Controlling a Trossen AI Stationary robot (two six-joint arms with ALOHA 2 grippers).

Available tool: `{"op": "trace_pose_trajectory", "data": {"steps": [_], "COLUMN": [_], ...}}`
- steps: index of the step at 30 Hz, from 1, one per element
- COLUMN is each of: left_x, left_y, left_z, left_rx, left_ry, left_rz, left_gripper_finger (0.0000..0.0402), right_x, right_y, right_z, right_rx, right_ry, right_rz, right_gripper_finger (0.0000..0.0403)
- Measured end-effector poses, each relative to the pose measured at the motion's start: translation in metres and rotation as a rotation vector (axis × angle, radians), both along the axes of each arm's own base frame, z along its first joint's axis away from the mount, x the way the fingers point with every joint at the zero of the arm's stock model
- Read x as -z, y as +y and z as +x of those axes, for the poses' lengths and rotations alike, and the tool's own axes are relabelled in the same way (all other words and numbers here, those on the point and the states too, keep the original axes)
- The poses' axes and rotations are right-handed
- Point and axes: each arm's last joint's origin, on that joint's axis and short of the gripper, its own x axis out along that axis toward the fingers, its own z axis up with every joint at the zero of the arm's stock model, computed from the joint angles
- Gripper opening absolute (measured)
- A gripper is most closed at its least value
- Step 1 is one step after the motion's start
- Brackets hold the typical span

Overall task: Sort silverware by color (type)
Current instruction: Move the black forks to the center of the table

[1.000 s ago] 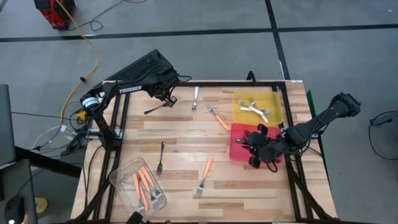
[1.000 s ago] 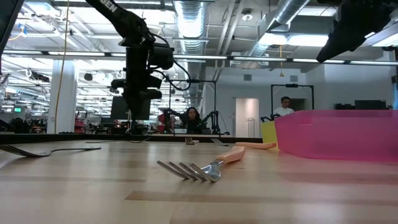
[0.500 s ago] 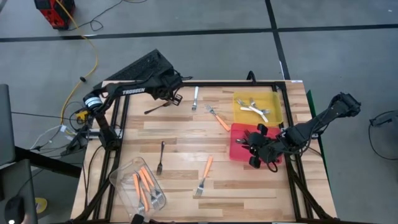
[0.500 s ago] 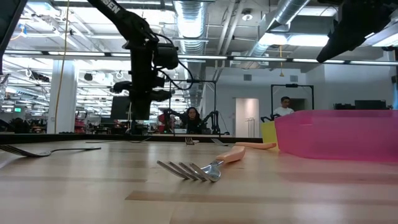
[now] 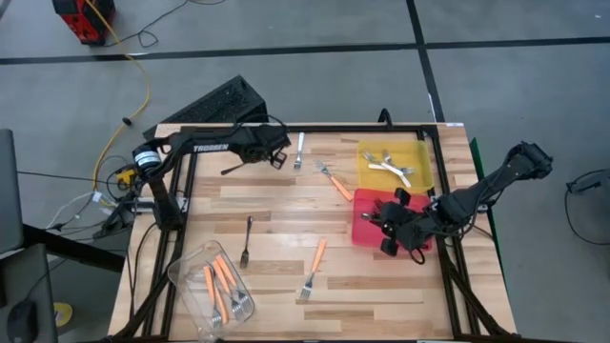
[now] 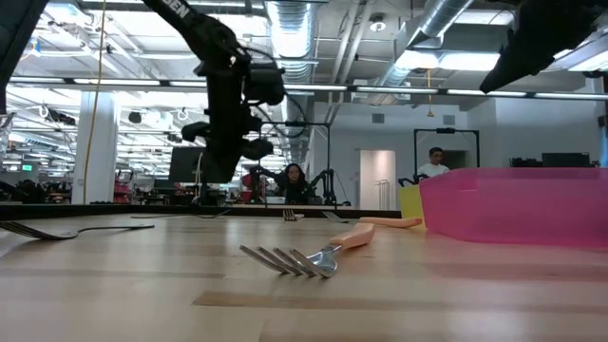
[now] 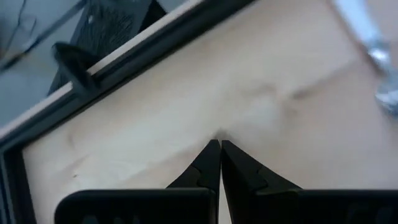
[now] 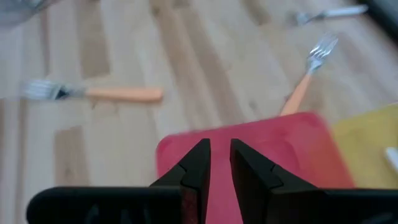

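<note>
Wooden surface: left end effector, shut and empty, beside white-handled fork lying front-to-back; right end effector narrow, empty, farther off.

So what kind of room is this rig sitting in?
Probably an open lab or workshop: exposed ceiling ducts, a bare concrete floor, and more equipment with a person behind the table.

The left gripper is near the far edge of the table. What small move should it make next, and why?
Probably open the left gripper and bring it over the white-handled fork just beside it. The gripper hangs raised, shut and empty, that fork lies loose, and other white-handled forks already lie in the yellow tray.
</note>
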Motion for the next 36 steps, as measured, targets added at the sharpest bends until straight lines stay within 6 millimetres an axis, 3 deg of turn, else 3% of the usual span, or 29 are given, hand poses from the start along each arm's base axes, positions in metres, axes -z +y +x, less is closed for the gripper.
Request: {"op": "trace_pose_trajectory", "data": {"steps": [5,8,14,19,23,29,36], "left_x": [-0.021,-0.049,-0.116,-0.153,-0.167,-0.173,-0.180], "left_y": [-0.040,-0.068,-0.119,-0.150,-0.164,-0.177,-0.185], "left_z": [0.008,0.002,-0.040,-0.084,-0.108,-0.126,-0.142], "left_rx": [0.167,0.247,0.306,0.292,0.297,0.329,0.388], "left_ry": [0.007,-0.055,-0.203,-0.361,-0.439,-0.480,-0.545], "left_rz": [-0.003,0.023,0.156,0.243,0.279,0.286,0.257], "left_gripper_finger": [0.0000,0.0000,0.0000,0.0000,0.0000,0.0000,0.0000], "right_x": [0.006,0.014,0.036,0.039,0.042,0.044,0.040], "right_y": [-0.003,-0.008,-0.027,-0.048,-0.066,-0.090,-0.121], "right_z": [0.026,0.055,0.113,0.159,0.200,0.249,0.289], "right_rx": [0.093,0.063,-0.027,-0.041,-0.063,-0.108,-0.204], "right_ry": [-0.085,-0.115,-0.227,-0.317,-0.301,-0.179,-0.081], "right_rz": [-0.089,-0.101,-0.098,-0.055,-0.080,-0.175,-0.176], "right_gripper_finger": [0.0087,0.0087,0.0087,0.0087,0.0087,0.0092,0.0152]}}
